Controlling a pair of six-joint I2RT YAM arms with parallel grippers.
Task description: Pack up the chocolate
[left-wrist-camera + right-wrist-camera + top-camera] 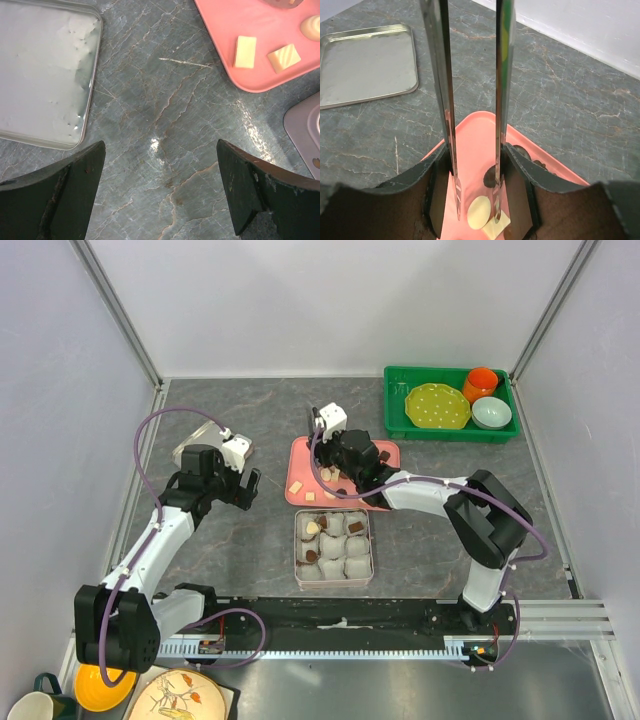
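The grey marbled table (250, 540) fills the middle of the overhead view. A green bin (450, 433) sits well beyond the right gripper (476, 170), and its crockery is a dotted yellow-green plate, an orange cup and a pale bowl. That gripper hangs over a pink tray (300, 455) and hides much of it from above.

Just on the near side of the tray is a tin (296, 540) lined with white paper cups (355, 545). Only some of its cups show pieces in them, dark and cream. Its lid (40, 75) lies to the left of the left gripper (160, 145), cut off by the frame edge. From overhead, that gripper partly covers the lid.

The left gripper hovers over bare table with its fingers spread wide and nothing between them.

The right gripper's fingers are clamped on a pair of tweezers (442, 75), whose blades stand apart. The blade tips are down at the tray, on either side of a round cream piece of chocolate (480, 212). Whether they touch it cannot be told.

A cream square lies half under that piece, and a dark piece sits partly hidden behind the right blade. More cream squares lie on the tray ahead and to the right of the left gripper.
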